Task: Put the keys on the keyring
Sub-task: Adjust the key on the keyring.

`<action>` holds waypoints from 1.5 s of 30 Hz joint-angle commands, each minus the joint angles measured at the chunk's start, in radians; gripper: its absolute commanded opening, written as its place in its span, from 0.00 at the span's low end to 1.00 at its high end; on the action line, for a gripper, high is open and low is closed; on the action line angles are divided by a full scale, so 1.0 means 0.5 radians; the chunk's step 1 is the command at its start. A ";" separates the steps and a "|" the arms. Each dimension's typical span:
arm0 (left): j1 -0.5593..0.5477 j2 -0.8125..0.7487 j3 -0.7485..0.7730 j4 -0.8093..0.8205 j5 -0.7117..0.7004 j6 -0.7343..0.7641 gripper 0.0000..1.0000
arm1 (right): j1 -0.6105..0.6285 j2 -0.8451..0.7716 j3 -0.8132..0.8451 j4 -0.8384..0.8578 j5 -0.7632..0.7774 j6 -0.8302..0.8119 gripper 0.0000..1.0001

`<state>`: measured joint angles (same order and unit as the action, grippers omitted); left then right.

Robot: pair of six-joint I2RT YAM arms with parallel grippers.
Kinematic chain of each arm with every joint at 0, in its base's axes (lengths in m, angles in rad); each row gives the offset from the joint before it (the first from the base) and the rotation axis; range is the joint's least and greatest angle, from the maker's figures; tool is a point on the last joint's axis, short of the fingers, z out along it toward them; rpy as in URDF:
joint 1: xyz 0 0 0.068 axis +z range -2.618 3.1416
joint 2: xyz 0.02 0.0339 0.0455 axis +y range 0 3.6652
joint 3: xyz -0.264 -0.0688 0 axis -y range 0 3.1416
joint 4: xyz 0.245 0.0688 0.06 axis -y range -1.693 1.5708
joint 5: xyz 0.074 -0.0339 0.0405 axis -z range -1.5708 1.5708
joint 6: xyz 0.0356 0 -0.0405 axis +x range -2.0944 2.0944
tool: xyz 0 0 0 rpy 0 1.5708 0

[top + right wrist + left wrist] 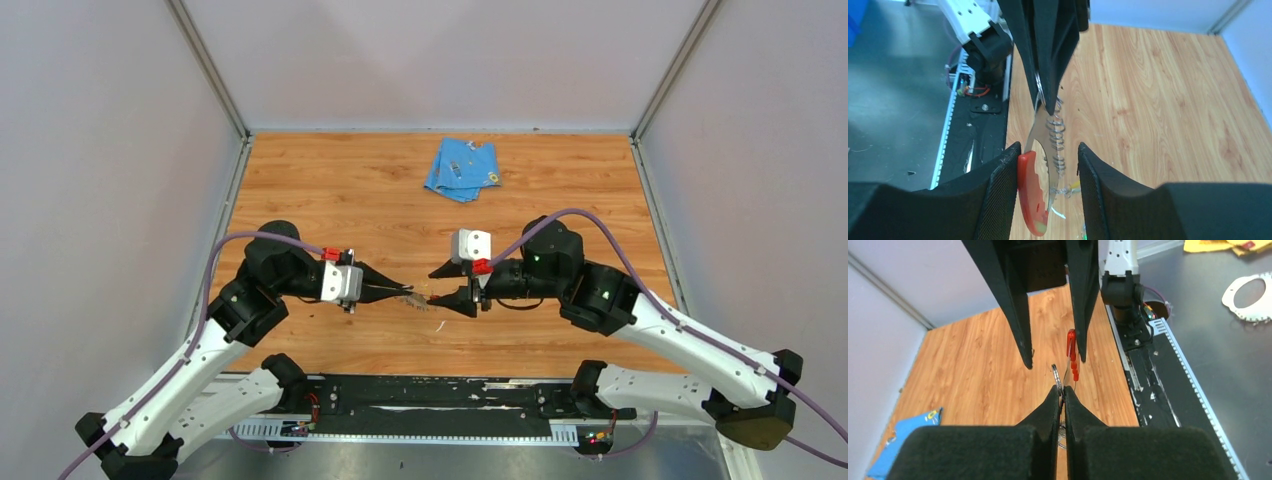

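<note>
**Soft, Even Light; Near Parts Out of Focus**

The overhead view is bright and evenly lit from above. The wooden surface (330, 190) carries only faint, soft-edged shadows beneath the arms (200, 350), and the pale walls (100, 150) show no glare. In the left wrist view the left pincer (1061, 390) fills the bottom edge as a dark, slightly soft mass, while the wood grain beyond reads sharper. In the right wrist view the right pincer (1048, 146) is blurred close to the lens. The keyring (1030, 185) shows a bright sheen on its metal, and the far wood looks a little washed out.
</note>
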<state>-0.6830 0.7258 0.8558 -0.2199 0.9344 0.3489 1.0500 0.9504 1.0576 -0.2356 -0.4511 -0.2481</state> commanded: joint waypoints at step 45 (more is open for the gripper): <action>-0.004 -0.053 0.052 -0.285 0.267 0.469 0.00 | -0.057 0.339 0.397 -0.019 -0.567 -0.074 0.29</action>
<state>-0.6830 0.7063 0.8867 -0.3733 1.0355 0.5732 1.0317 1.1355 1.2465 -0.2832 -0.7567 -0.3012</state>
